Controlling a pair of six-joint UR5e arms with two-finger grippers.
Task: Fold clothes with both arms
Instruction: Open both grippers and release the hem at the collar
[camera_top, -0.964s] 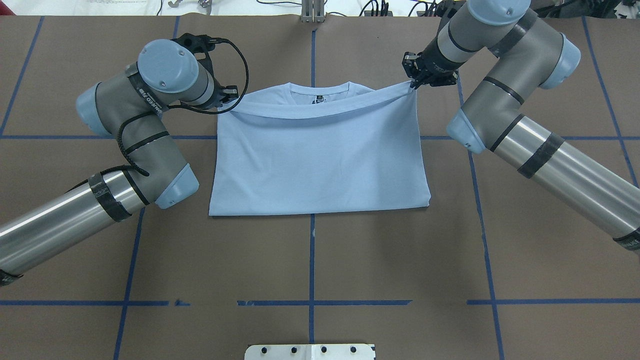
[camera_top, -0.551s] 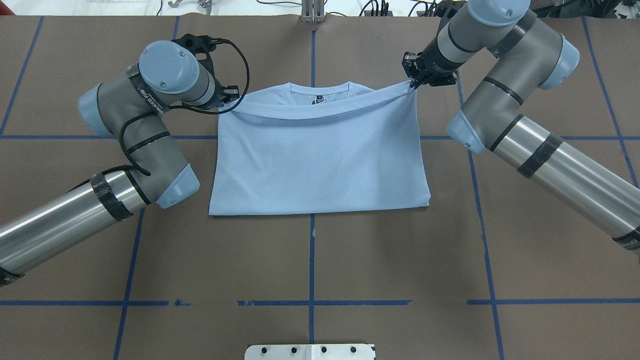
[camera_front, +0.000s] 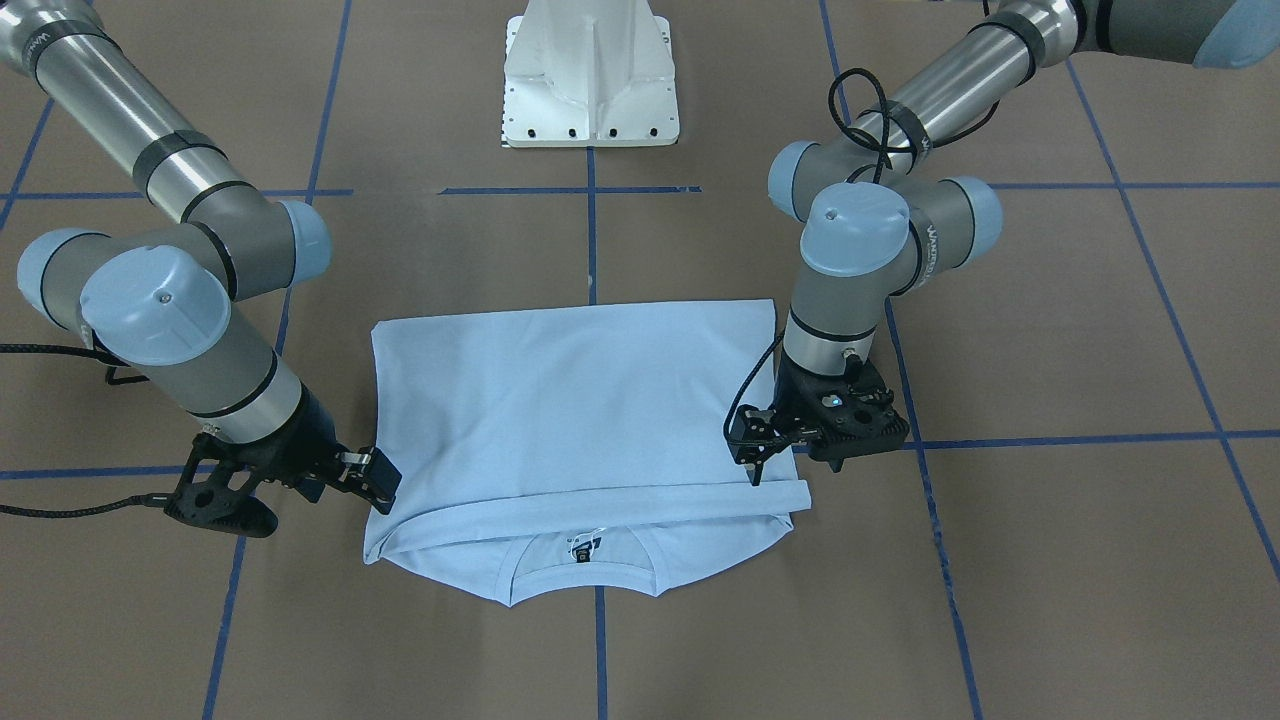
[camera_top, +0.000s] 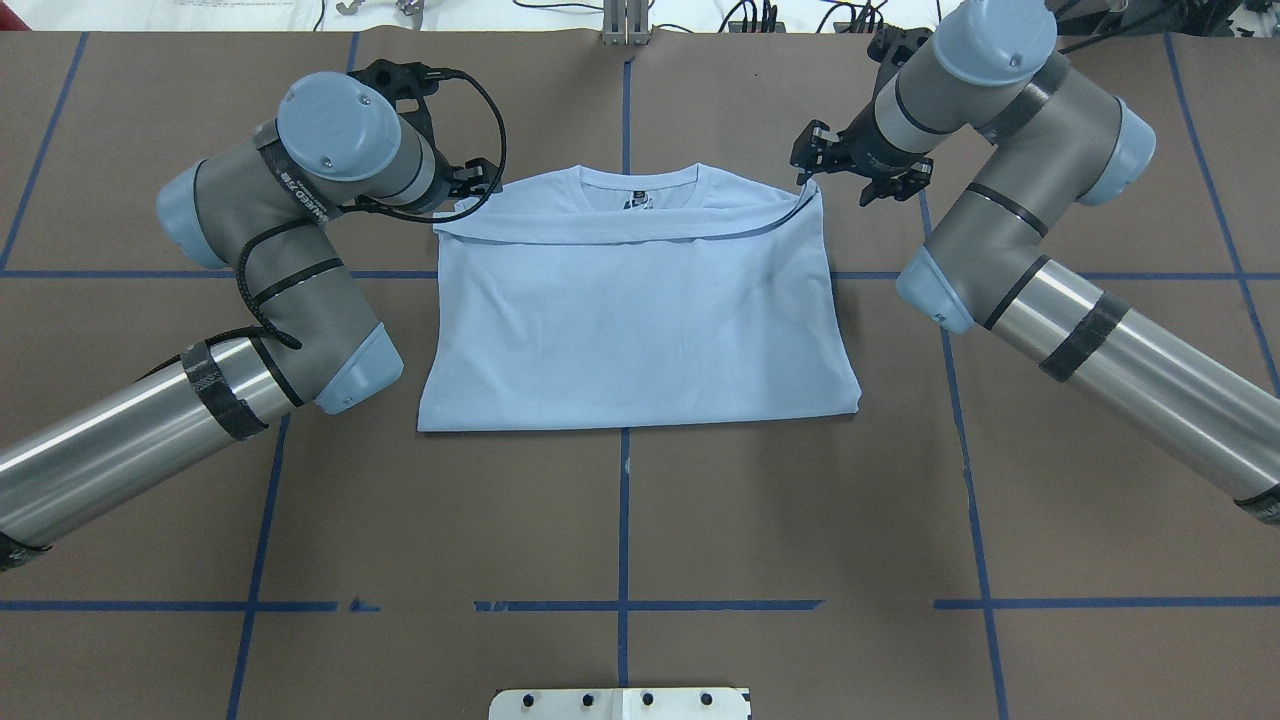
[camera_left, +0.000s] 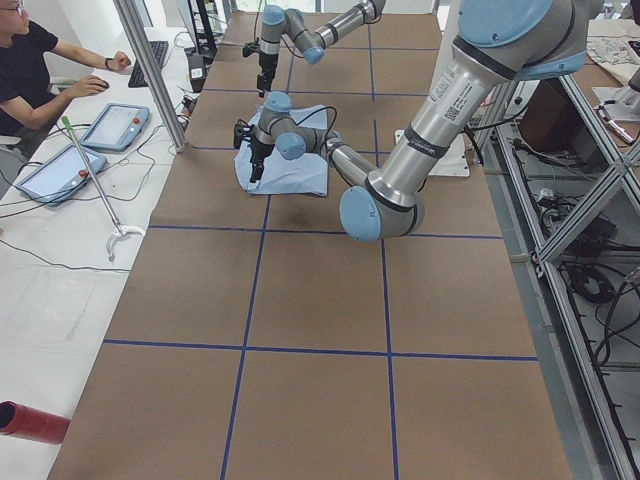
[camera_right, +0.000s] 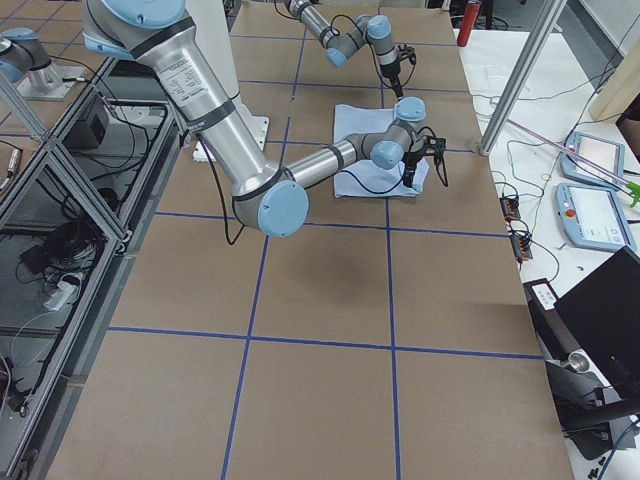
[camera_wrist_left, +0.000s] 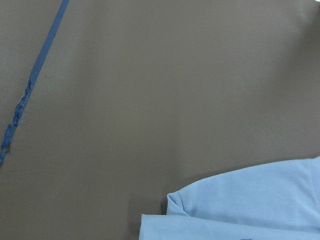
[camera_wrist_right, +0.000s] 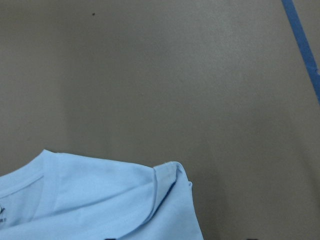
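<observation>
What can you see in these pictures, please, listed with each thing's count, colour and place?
T-shirt: one, light blue, folded at the table's middle, collar away from the robot.
Table cover: one, brown with blue tape lines, under everything.
Base plate: one, white, at the robot's edge of the table.
Tablets: two, grey-blue, on the white side bench.
Cylinder: one, red, at the bench's near end.
Person: one, dark top, seated at the bench.
Arms: two, silver-grey with pale blue caps; left arm and right arm flank the T-shirt.
Claws: two, black; left claw and right claw at the T-shirt's collar-side corners.
</observation>
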